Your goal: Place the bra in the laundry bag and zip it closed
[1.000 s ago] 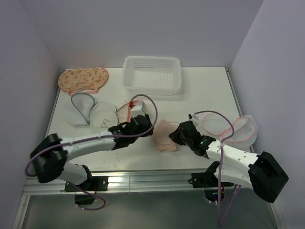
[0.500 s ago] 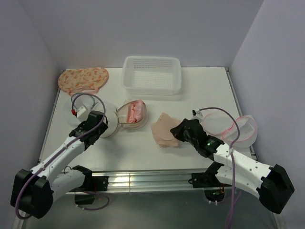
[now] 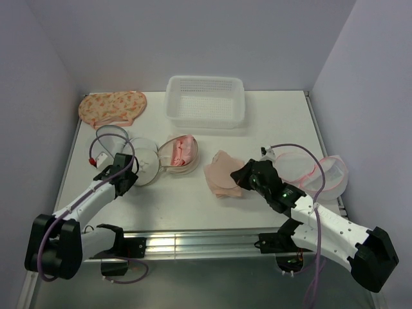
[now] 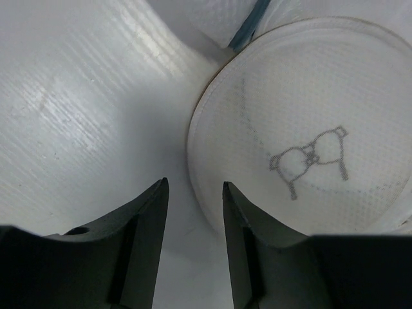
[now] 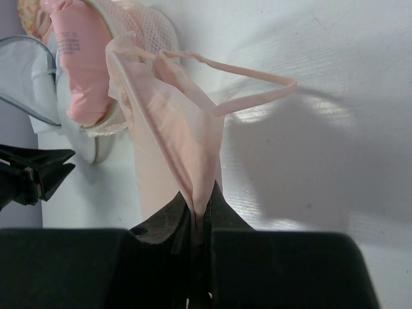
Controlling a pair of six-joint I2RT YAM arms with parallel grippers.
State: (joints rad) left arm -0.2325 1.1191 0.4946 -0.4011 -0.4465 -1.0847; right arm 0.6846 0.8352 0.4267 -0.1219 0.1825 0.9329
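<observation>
Movement on the left side first: a second ago the left gripper (image 3: 131,175) was working off to the right of the laundry bag (image 3: 145,164), over by the open mesh bag (image 3: 175,168) holding a pink garment. Now it has swung across and sits at the laundry bag's near-left edge. From the left wrist view we see its jaws parted with only bare table (image 4: 84,96) between them. The laundry bag's rim lies just beside one finger, and its little black drawing faces up at us. So no hold yet, but to us this looks like a line-up for pinching that rim.

Meanwhile the right gripper (image 3: 243,177) has barely shifted. It sits well to the right of the laundry bag, beyond the pink-filled one, clamped tight on a fold of the peach bra (image 3: 221,174). The right wrist view shows the fabric squeezed between the jaws, one strap looping free over the table.

What does that mean for us? The bra is secured but nowhere near inside, and the laundry bag looks domed and undisturbed. Whether its zip is already open we cannot tell from here. We'd expect the left side to lift the mouth before the bra travels over, and that loose strap could snag on the way.
</observation>
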